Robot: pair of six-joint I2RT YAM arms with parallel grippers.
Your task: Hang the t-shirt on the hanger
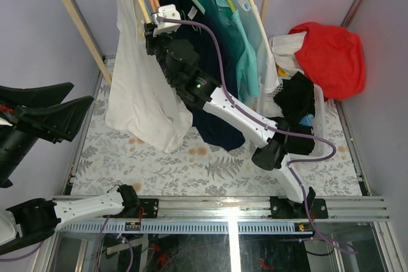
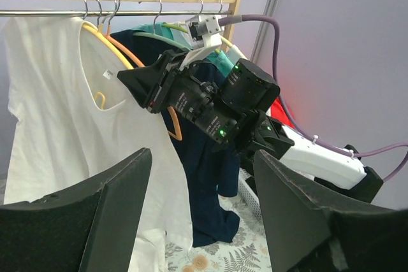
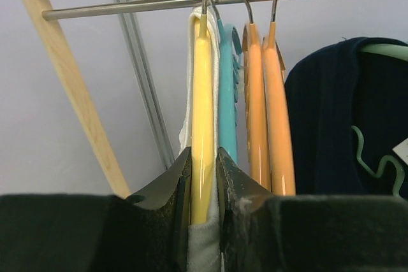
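The right gripper (image 3: 204, 164) is nearly shut, its dark pads pinching the hanger (image 3: 203, 93), a smooth, glossy, pale yellow bar hooked on the metal rail (image 3: 127, 6). The left gripper (image 2: 203, 157) stands wide apart and holds nothing. From the right wrist we cannot see the hanger's lower part, cut off behind the fingers. The t-shirt (image 2: 57, 125) hangs on it below the rail, white, soft and wrinkled, its neckline open around the yellow bar.
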